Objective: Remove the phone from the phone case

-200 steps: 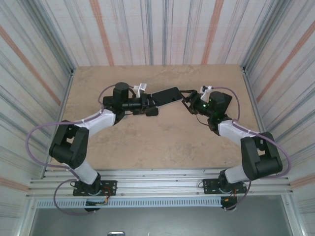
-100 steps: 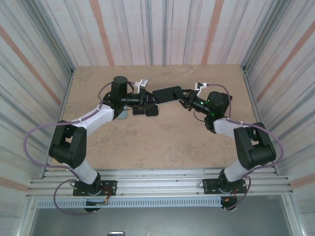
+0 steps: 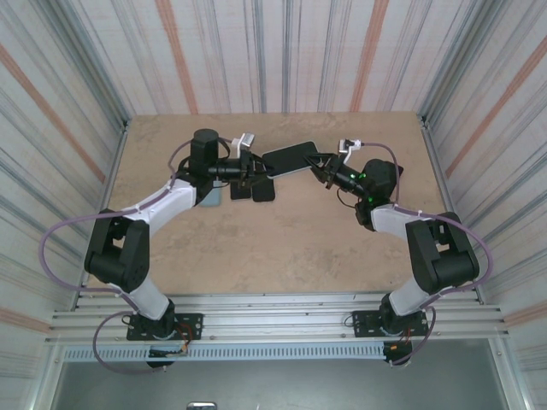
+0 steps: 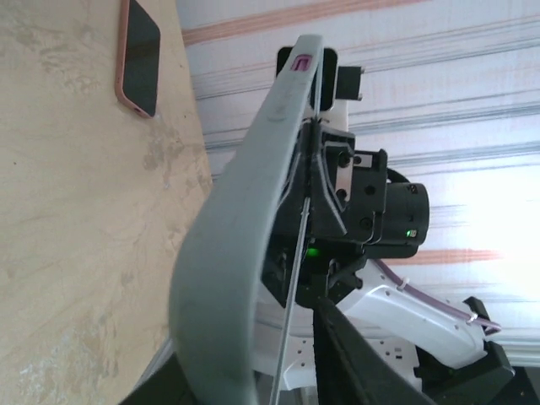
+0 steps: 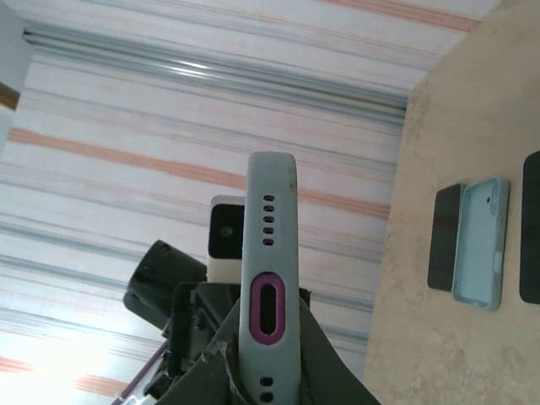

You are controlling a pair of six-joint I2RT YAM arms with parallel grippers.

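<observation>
The phone in its grey case (image 3: pixel 288 159) hangs in the air over the far middle of the table, with a gripper at each end. My left gripper (image 3: pixel 256 168) is partly open around its left end. In the left wrist view the case's grey edge (image 4: pixel 245 211) curves away from a thin straight edge beside it, between my left gripper's (image 4: pixel 253 380) dark fingers (image 4: pixel 354 363). My right gripper (image 3: pixel 323 166) is shut on the right end. The right wrist view has the case's bottom edge with a purple-rimmed port (image 5: pixel 270 287) wedged in my right gripper (image 5: pixel 268 371).
On the table below the left gripper lie a light blue case (image 3: pixel 214 195) and two dark phones (image 3: pixel 242 192) (image 3: pixel 263 192); the blue case (image 5: pixel 481 245) also appears in the right wrist view. A pink-cased phone (image 4: pixel 139 55) lies flat further off. Striped walls enclose the table.
Both grippers have carried the cased phone slightly toward the far side. The left arm's wrist has swung further back and the right wrist has straightened toward it.
</observation>
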